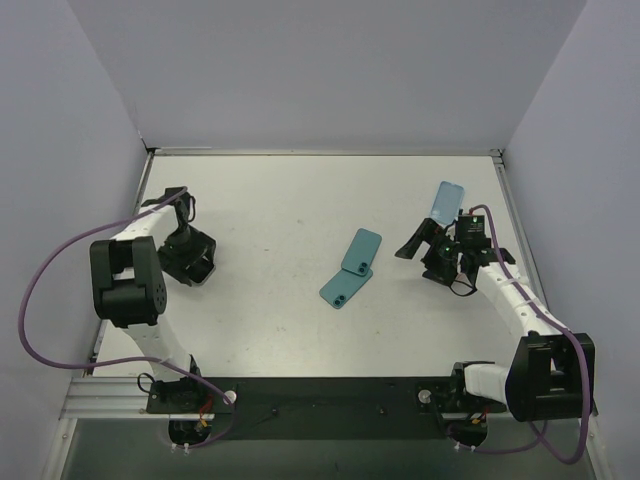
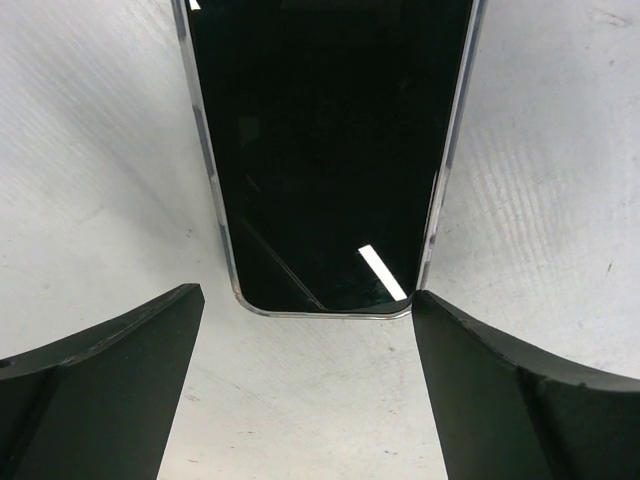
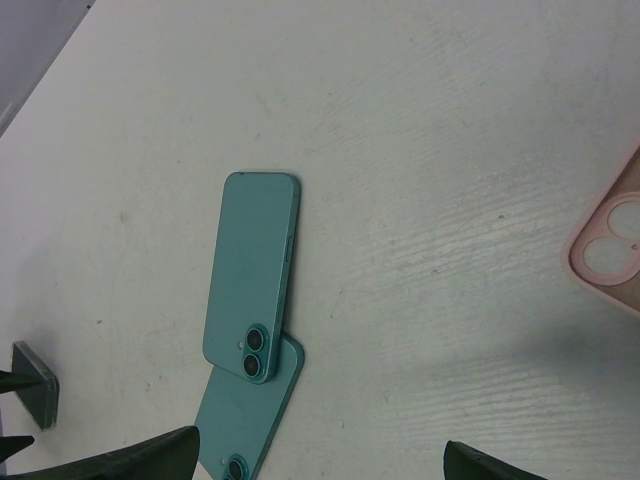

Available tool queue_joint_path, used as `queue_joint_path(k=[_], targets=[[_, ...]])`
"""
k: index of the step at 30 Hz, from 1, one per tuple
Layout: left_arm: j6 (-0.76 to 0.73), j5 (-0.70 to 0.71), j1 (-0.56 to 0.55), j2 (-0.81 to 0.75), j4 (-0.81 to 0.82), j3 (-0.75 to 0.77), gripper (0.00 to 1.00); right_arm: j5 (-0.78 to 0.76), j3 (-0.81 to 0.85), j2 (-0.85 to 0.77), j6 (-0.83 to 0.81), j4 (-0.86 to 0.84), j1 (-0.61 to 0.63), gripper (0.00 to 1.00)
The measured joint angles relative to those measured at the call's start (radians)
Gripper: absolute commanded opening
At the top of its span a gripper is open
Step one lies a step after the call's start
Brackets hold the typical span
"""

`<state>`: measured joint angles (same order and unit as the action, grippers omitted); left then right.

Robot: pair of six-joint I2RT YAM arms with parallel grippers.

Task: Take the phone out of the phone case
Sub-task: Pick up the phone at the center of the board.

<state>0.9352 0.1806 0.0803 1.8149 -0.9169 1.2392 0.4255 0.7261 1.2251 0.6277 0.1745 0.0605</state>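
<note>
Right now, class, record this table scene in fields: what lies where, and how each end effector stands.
centre: two teal rectangular phone-shaped slabs, camera sides up, one overlapping the other's end
left end effector: open above a black-screened, silver-edged phone lying face up
right end effector: open, empty, facing the teal pair
right wrist view's edge: pink phone case, partly cut off

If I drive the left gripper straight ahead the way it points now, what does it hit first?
Most likely the black-screened phone, lying face up on the table. Its near end sits between the fingertips of the open left gripper. The gripper's height above it is unclear.
</note>
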Motion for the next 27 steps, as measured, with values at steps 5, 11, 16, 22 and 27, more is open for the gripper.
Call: queue_joint_path(k=[5, 11, 16, 22, 27], targets=[[0.027, -0.024, 0.000, 0.009, 0.024, 0.000, 0.97, 0.003, 0.000, 0.000, 0.000, 0.000, 0.000, 0.99], [0.048, -0.029, 0.000, 0.031, 0.045, 0.000, 0.97, 0.006, 0.000, 0.000, -0.001, 0.001, 0.000, 0.99], [0.058, -0.025, 0.000, 0.063, 0.047, 0.005, 0.97, 0.007, 0.000, 0.000, -0.001, 0.001, 0.000, 0.99], [0.061, -0.019, 0.002, 0.071, 0.046, 0.014, 0.92, 0.009, 0.000, 0.000, -0.001, 0.001, 0.000, 0.99], [0.059, -0.020, 0.002, 0.089, 0.046, 0.037, 0.51, 0.009, 0.000, 0.000, -0.001, 0.001, 0.000, 0.99]])
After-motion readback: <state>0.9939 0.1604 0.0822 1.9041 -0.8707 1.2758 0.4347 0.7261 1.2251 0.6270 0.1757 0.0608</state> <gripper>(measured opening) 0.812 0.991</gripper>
